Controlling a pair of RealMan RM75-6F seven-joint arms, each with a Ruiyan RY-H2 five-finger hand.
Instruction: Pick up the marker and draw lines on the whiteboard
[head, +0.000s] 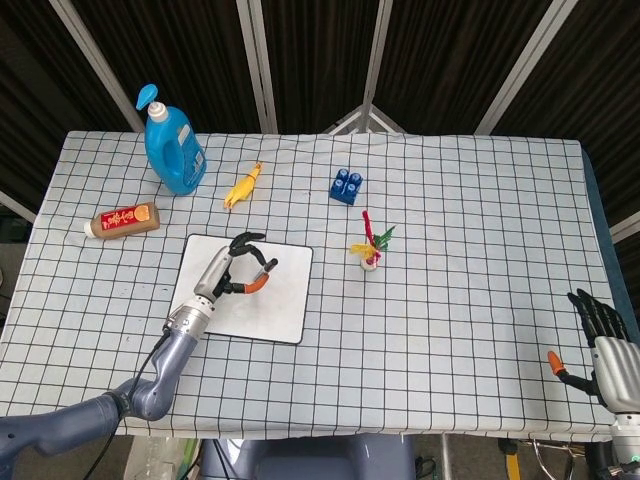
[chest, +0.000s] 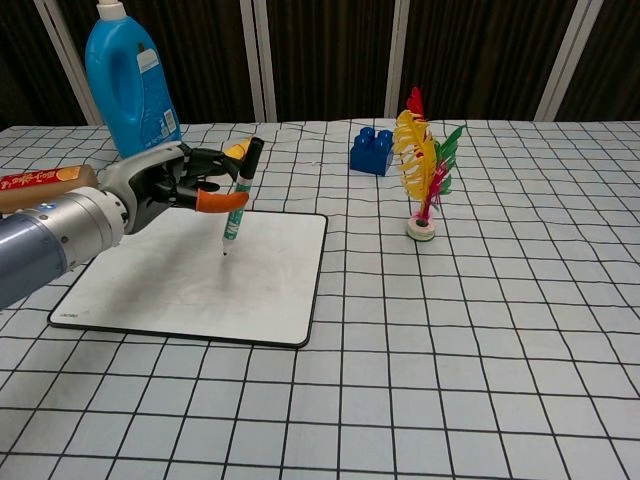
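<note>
My left hand (chest: 165, 185) (head: 232, 270) holds a green marker (chest: 238, 202) with a black cap, tilted slightly, its tip pointing down over the whiteboard (chest: 190, 285) (head: 280, 305). Whether the tip touches the board I cannot tell. The whiteboard lies flat at the table's left-centre, and no clear line shows on its surface. My right hand (head: 603, 340) rests at the table's near right corner, holding nothing, fingers spread.
A blue detergent bottle (chest: 130, 85) stands at the back left, with a red-labelled bottle (head: 122, 220) lying beside it. A yellow toy (head: 242, 186), a blue brick (chest: 372, 150) and a feathered shuttlecock (chest: 424, 170) sit beyond and right of the board.
</note>
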